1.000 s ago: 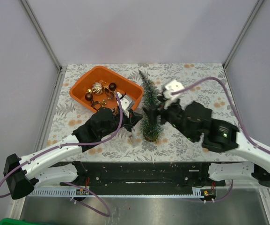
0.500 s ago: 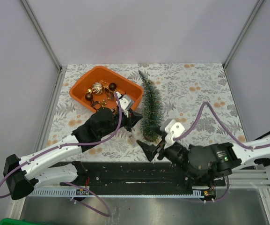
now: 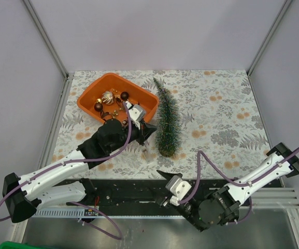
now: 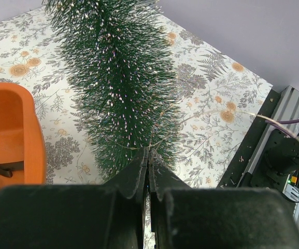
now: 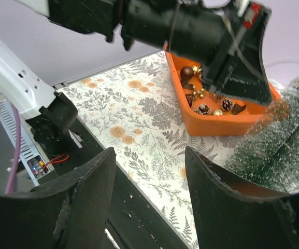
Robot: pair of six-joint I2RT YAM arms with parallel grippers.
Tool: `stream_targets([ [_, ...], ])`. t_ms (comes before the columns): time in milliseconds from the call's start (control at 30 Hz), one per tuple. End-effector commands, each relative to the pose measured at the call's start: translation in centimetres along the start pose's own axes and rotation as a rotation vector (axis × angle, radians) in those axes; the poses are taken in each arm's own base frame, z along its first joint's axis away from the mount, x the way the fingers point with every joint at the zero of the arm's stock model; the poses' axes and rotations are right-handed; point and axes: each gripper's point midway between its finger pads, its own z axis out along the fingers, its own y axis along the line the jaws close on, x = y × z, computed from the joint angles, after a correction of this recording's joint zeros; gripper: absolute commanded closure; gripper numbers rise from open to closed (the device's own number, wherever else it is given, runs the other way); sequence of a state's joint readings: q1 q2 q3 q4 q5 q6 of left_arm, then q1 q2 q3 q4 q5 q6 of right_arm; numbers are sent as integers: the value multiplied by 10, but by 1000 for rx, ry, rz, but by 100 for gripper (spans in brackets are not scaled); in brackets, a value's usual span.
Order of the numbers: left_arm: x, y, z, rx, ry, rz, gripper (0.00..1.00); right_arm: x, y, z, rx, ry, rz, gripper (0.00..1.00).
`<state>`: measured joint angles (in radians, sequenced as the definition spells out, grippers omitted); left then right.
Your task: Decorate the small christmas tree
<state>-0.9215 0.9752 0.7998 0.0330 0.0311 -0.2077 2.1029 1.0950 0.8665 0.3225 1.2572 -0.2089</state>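
One small christmas tree (image 3: pixel 165 119), its tip toward the top of the frame.
In the top view its long axis runs nearly straight up the middle of the picture, leaning slightly left, with the broad round base lowest; I cannot tell whether it stands or lies flat. It is on the floral surface (image 3: pixel 216 104), just right of the orange tray (image 3: pixel 133 85). The left claw (image 4: pixel 148 155) has its jaws pressed together, tips at the lower needles. The right claw (image 5: pixel 149 155), low in the frame, has its jaws spread apart.

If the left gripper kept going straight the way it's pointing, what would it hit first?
Likely the small christmas tree; its lower needles sit right ahead of the left gripper, though depth is unclear.
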Motion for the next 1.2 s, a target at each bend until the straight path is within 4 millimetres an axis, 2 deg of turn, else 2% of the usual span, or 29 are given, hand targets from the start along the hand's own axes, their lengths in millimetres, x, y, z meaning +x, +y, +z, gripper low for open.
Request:
stream_targets([
  [0,-13,-3,-6,10,-37,-13,95,-17,-35,10,48,-140,224,37],
  [133,-14,-3,-7,10,-40,-13,95,0,-35,36,-9,-113,184,38],
  [300,-14,0,-8,3,-43,-12,95,-5,-31,50,-58,-165,168,38],
  [500,-14,2,-8,-6,-45,-12,95,12,-10,66,-135,-120,175,41],
  [667,-15,2,-8,-5,-48,-19,95,25,-9,83,-105,-110,157,43],
  [1167,-12,2,-8,-1,-44,-26,95,18,-13,113,-63,-158,38,52],
])
